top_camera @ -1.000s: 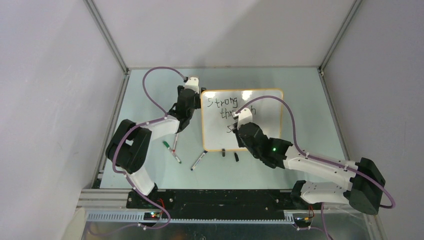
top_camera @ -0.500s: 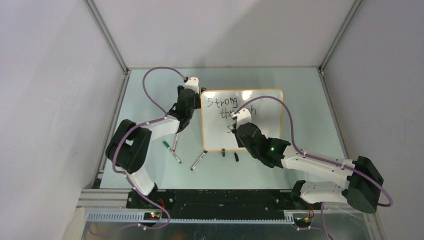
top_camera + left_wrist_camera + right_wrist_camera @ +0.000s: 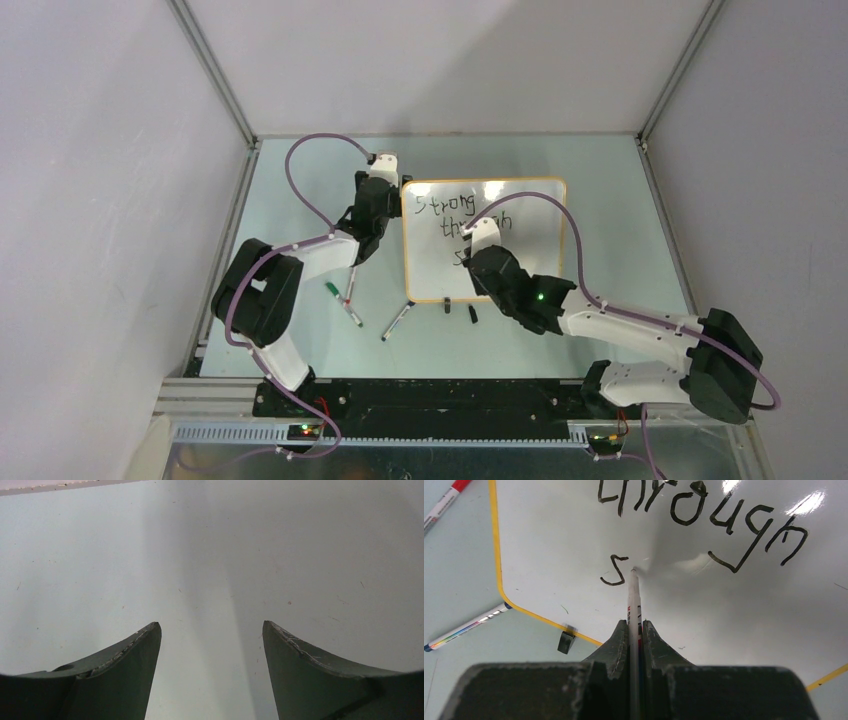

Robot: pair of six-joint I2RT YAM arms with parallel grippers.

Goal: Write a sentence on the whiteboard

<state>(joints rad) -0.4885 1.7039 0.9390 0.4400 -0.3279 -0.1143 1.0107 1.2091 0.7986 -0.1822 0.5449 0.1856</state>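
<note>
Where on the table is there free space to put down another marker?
Free: the table between the whiteboard and the right edge; also the strip beyond the board's far rim. Crowded: around its near-left corner, where loose markers lie.

Glossy whiteboard point(image 3: 734, 610); left end effector point(image 3: 211, 623) fingers point(image 3: 125, 680) matt, scuffed, seemingly plastic.

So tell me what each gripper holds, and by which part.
The right gripper clamps a marker by its barrel, tip protruding toward the whiteboard. The left gripper is open, holding nothing.
</note>
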